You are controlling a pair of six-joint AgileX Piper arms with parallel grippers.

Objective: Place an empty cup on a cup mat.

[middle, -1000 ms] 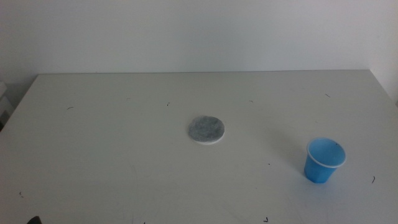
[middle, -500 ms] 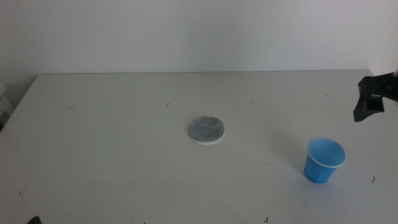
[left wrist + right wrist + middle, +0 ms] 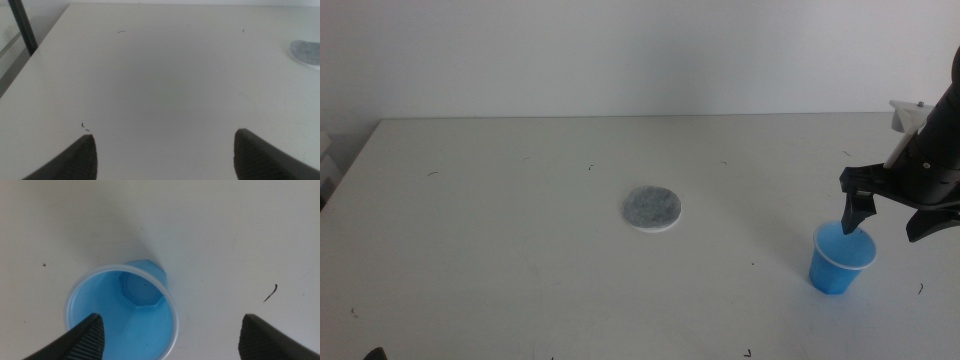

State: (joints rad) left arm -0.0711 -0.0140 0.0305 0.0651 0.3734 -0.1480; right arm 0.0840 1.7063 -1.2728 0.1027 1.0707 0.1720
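Note:
The blue cup point(image 3: 842, 260) stands upright at the table's right front, empty inside point(image 3: 122, 312). My right gripper point(image 3: 885, 226) hangs open just above it and slightly to its right, one jaw over the cup's rim and the other outside it. In the right wrist view the gripper point(image 3: 170, 321) has its jaws wide apart and holds nothing. The grey cup mat point(image 3: 652, 208) lies flat at the table's middle, bare on top, well left of the cup. My left gripper point(image 3: 165, 139) waits open over the table's near left, with the cup mat point(image 3: 306, 51) far off to its side.
The white table point(image 3: 520, 250) carries only small dark specks. Its far edge meets a white wall. A dark pole point(image 3: 22, 27) stands beyond the table's left edge.
My right arm has come in from the right and dropped down and leftward until it hangs over the cup. The cup and the cup mat have not moved.

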